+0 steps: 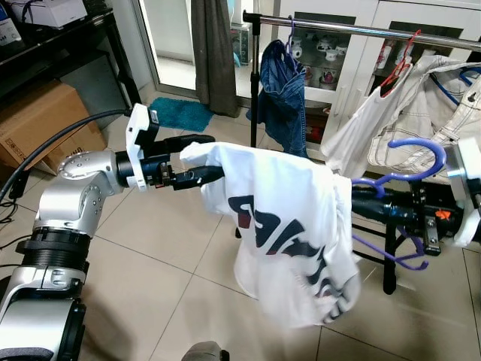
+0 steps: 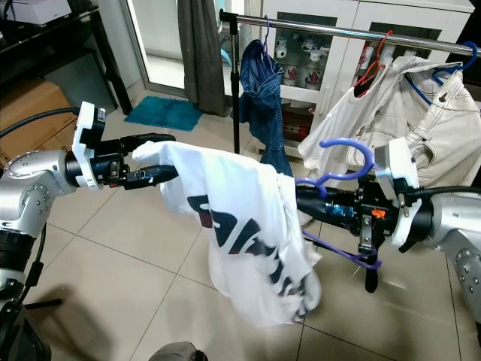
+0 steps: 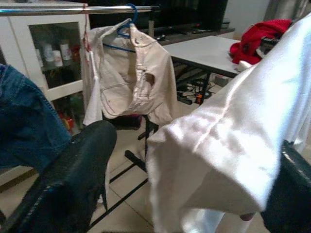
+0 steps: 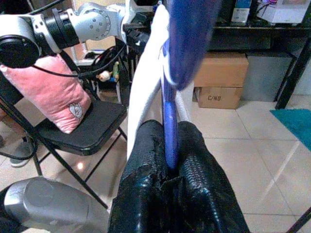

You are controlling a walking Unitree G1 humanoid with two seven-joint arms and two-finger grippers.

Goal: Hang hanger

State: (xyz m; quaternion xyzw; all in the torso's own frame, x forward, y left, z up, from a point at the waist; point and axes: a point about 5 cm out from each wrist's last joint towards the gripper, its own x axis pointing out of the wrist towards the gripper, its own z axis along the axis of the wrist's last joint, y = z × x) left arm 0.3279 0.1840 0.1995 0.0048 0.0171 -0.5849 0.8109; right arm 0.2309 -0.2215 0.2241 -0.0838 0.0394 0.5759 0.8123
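A purple hanger (image 2: 347,144) carries a white T-shirt (image 1: 285,226) with a dark print, and the shirt droops between my two arms. My right gripper (image 2: 302,200) is shut on the hanger's neck, seen close in the right wrist view as a purple hanger bar (image 4: 169,131) pinched between the black fingers. My left gripper (image 1: 194,159) is open at the shirt's left shoulder, with one finger above and one below the cloth. In the left wrist view the white shirt's fabric (image 3: 223,145) lies in the wide gap between the fingers. The chrome clothes rail (image 1: 361,30) runs behind and above.
On the rail hang a denim garment (image 1: 284,90), a white top on a red hanger (image 1: 368,124) and cream trousers on a blue hanger (image 1: 440,113). A white cabinet (image 1: 346,68) stands behind. A cardboard box (image 1: 37,124) and dark shelves are at left. Tiled floor (image 1: 165,256) lies below.
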